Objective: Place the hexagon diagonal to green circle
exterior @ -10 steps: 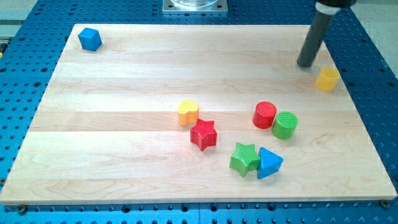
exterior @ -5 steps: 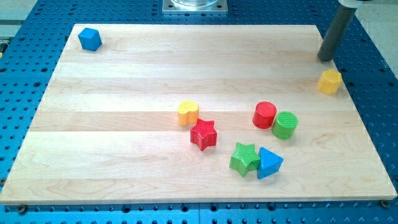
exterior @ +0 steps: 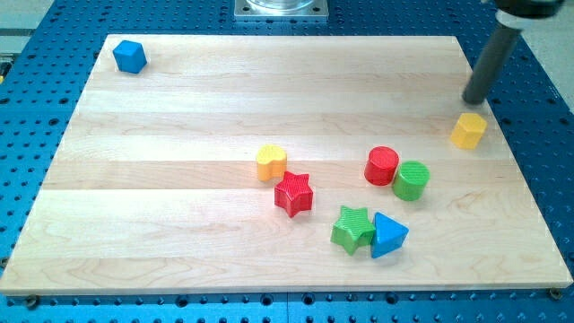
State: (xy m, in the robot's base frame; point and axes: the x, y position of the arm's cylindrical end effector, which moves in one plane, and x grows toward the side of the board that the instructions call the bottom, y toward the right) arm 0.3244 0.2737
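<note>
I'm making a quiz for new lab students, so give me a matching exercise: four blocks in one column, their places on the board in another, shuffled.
1. blue cube
2. yellow hexagon
3. red cylinder
4. blue triangle

A. touching the green star
B. just in front of my tip
C. the view's top left corner
D. beside the green cylinder

Pairs: 1-C, 2-B, 3-D, 4-A

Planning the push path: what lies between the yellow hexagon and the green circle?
In the camera view, only bare board lies between the yellow hexagon and the green circle. The red circle touches the green one on its left side. My tip is just behind the hexagon.
</note>
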